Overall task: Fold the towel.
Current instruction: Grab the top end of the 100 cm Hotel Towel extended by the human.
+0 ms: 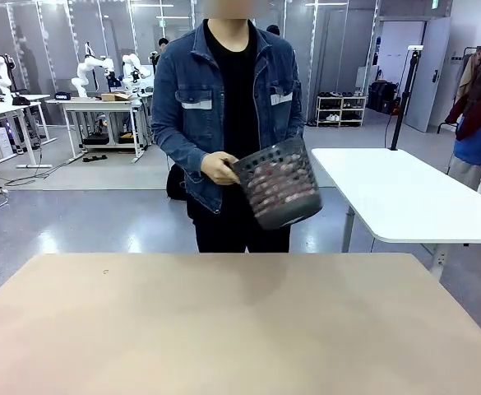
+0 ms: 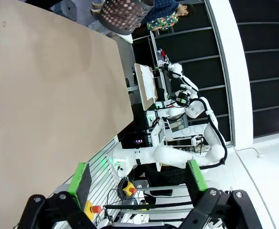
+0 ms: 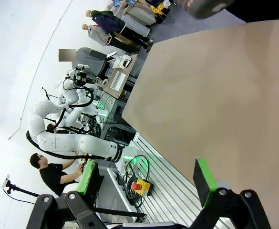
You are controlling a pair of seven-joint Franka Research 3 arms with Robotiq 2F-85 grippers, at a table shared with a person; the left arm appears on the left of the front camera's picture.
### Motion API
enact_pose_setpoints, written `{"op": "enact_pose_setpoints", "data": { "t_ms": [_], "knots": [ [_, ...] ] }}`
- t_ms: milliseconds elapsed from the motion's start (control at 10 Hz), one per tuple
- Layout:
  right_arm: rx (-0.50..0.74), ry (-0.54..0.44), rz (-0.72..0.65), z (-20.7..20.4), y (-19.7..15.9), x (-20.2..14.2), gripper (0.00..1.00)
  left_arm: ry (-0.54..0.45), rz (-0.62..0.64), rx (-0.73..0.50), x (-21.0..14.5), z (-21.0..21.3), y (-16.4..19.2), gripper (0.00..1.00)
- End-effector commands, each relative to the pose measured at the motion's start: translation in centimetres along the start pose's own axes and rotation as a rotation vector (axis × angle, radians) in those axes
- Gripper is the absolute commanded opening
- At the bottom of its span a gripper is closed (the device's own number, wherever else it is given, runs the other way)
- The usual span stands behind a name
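Note:
Beyond the table's far edge a person holds a dark perforated basket point(image 1: 283, 188) tilted in front of their body, one hand point(image 1: 219, 168) on its rim. The salmon-pink towel point(image 1: 270, 177) shows only through the basket's holes, bunched inside. In the left wrist view the basket point(image 2: 123, 15) hangs past the table's far end, pink showing through the holes. My left gripper point(image 2: 138, 179) is open and holds nothing, back at the near side of the table. My right gripper point(image 3: 146, 180) is open too, with nothing between its green pads; the basket's dark bottom point(image 3: 207, 6) sits at the top edge.
The tan tabletop point(image 1: 224, 329) stretches from me to the person. A white table point(image 1: 396, 193) stands behind it at the right. A tripod pole point(image 1: 403, 95) rises beside that table.

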State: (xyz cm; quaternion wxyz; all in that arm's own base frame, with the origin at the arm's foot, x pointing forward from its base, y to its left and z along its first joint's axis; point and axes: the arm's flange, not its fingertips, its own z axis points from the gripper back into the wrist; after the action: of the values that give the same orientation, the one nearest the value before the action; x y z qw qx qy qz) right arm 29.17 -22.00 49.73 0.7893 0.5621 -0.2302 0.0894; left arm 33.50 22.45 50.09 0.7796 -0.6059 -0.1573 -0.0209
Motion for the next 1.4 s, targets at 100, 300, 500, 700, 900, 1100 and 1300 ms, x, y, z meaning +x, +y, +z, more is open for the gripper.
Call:
{"op": "enact_pose_setpoints", "data": {
  "t_ms": [100, 300, 500, 700, 900, 1100, 1300],
  "knots": [
    [0.008, -0.004, 0.022, 0.10, -0.06, 0.15, 1.00, 0.010, -0.014, -0.012, -0.20, 0.06, 0.08, 1.00],
    [0.008, -0.004, 0.022, 0.10, -0.06, 0.15, 1.00, 0.010, -0.014, -0.012, -0.20, 0.06, 0.08, 1.00],
    [0.008, -0.004, 0.022, 0.10, -0.06, 0.15, 1.00, 0.010, -0.014, -0.012, -0.20, 0.06, 0.08, 1.00],
    [0.008, -0.004, 0.022, 0.10, -0.06, 0.15, 1.00, 0.010, -0.014, -0.012, -0.20, 0.06, 0.08, 1.00],
    [0.008, -0.004, 0.022, 0.10, -0.06, 0.15, 1.00, 0.010, -0.014, -0.012, -0.20, 0.06, 0.08, 1.00],
    [0.008, -0.004, 0.022, 0.10, -0.06, 0.15, 1.00, 0.010, -0.014, -0.012, -0.20, 0.06, 0.08, 1.00],
    [0.008, -0.004, 0.022, 0.10, -0.06, 0.15, 1.00, 0.010, -0.014, -0.012, -0.20, 0.06, 0.08, 1.00]
  ]
}}
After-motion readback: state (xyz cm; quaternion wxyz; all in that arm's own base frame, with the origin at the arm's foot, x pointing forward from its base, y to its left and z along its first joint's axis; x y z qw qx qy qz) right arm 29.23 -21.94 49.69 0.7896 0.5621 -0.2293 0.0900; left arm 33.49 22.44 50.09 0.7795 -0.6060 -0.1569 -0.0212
